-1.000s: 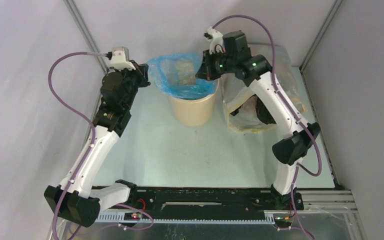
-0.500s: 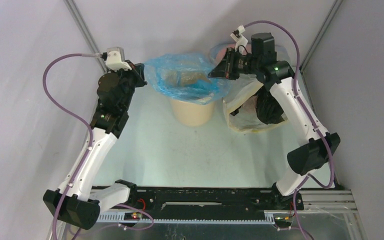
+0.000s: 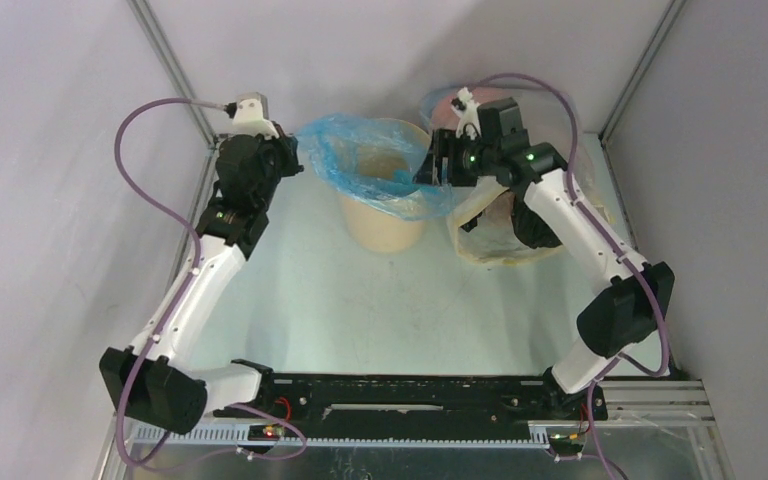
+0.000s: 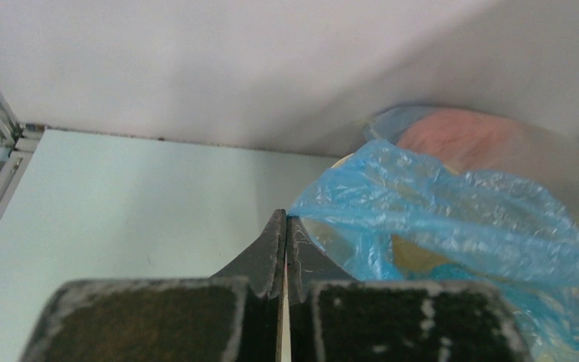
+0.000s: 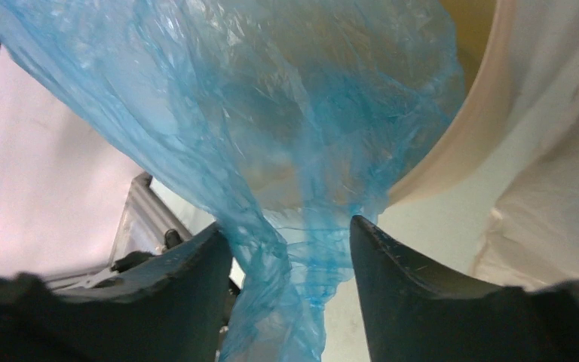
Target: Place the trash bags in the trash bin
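The trash bag (image 3: 360,150) is thin, crinkly blue film. It looks almost weightless, limp and slippery, and likely to cling, balloon or tear if it is tugged hard. It lies stretched across the mouth of the trash bin (image 3: 385,228), sagging partly inside, with a fold spilling over the rim toward 4 o'clock. The best purchase appears to be a gathered bunch of the hem, since a single layer would slide out.

At the bin's 9 o'clock, the left hand (image 3: 295,160) has its fingers (image 4: 271,249) pressed together, apparently pinching the bag's edge and holding that side up. At 3 o'clock, the right hand (image 5: 288,226) is spread. A twisted rope of film runs down between its fingers (image 5: 392,279), which do not clamp it.

The bin's tan wall looks light and smooth, so a sideways pull on the film could tip or drag it across the worktop (image 3: 360,300).

Just beside the bin at 3 o'clock slumps a cloudy sack (image 3: 480,245), right under the right arm, where it crowds any downward push. At 1 o'clock, a clear bag with pink contents (image 3: 445,100) rests against the back wall.
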